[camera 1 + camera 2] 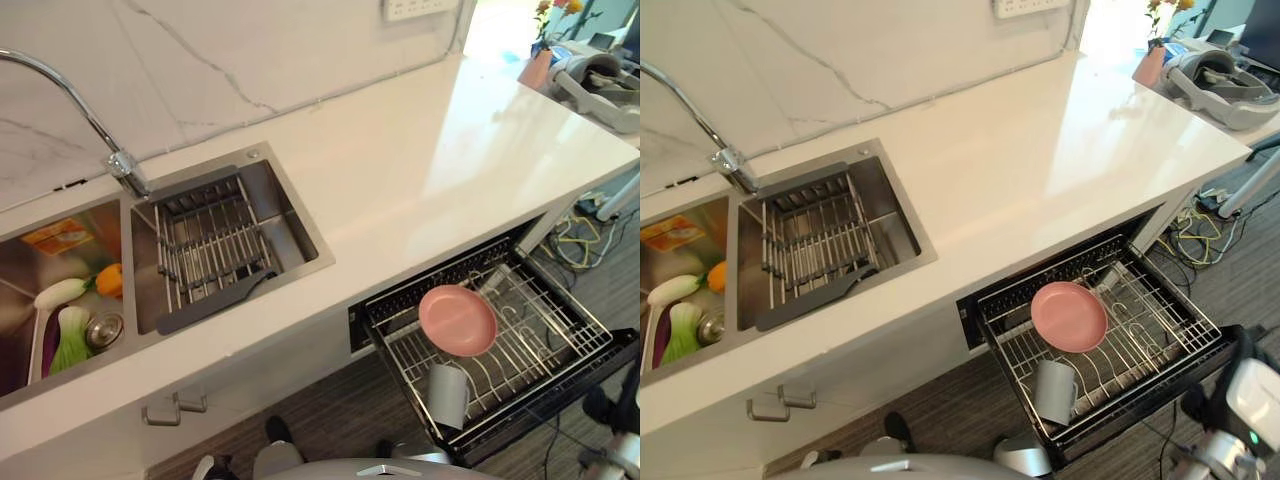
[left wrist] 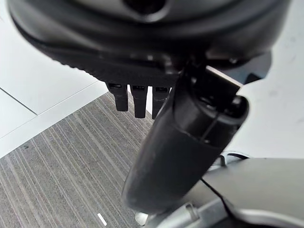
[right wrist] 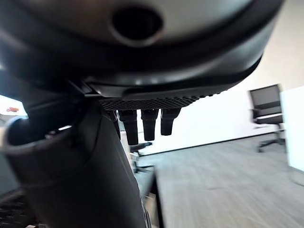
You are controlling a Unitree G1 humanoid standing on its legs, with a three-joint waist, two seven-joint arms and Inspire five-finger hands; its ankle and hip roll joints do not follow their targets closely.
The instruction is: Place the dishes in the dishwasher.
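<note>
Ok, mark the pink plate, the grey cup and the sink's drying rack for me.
pink plate (image 1: 457,320), left eye view, centre of its dish.
grey cup (image 1: 448,394), left eye view, middle of its side.
drying rack (image 1: 213,243), left eye view, on its middle bars.

The dishwasher rack (image 1: 500,340) is viewed from high above by both head cameras, angled down, the sink (image 1: 820,240) shared beside it. Each wrist camera is pressed close behind its own hand, aimed past it over floor.
</note>
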